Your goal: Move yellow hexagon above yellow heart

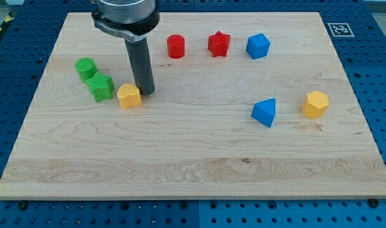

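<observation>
The yellow hexagon (315, 104) lies at the view's right, mid-height on the wooden board (193, 171). The yellow heart (128, 95) lies at the view's left of centre. My tip (145, 93) stands on the board just to the right of the yellow heart, touching or almost touching its upper right side. It is far to the left of the yellow hexagon. The rod rises from the tip towards the view's top.
A green star-like block (101, 87) sits just left of the heart, with a green cylinder (85, 67) above it. A red cylinder (175, 46), a red star (219, 44) and a blue block (257, 46) line the top. A blue triangle (264, 112) lies left of the hexagon.
</observation>
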You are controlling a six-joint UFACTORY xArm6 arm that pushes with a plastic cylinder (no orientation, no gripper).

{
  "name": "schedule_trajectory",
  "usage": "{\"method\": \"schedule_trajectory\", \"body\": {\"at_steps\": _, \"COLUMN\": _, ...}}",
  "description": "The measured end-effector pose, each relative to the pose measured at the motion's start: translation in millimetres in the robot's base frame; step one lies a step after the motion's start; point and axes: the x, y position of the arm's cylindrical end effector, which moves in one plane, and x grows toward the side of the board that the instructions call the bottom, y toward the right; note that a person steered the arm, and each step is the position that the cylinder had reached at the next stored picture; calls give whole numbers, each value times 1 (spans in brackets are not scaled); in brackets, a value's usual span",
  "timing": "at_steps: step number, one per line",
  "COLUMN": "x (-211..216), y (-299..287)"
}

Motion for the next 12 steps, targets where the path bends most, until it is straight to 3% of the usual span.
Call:
{"method": "schedule_trajectory", "body": {"at_steps": 1, "x": -5, "y": 17}}
{"method": "schedule_trajectory", "body": {"at_steps": 2, "x": -17, "y": 78}}
{"method": "schedule_trajectory", "body": {"at_steps": 5, "x": -20, "y": 309}}
{"method": "schedule_trajectory", "body": {"at_steps": 6, "x": 13, "y": 387}}
{"method": "schedule_trajectory", "body": {"at_steps": 7, "x": 54, "y": 405}}
{"method": "schedule_trajectory", "body": {"at_steps": 8, "x": 54, "y": 405}}
{"method": "schedule_trajectory", "body": {"at_steps": 10, "x": 56, "y": 351}}
{"method": "schedule_trajectory", "body": {"at_steps": 12, "x": 40, "y": 344}}
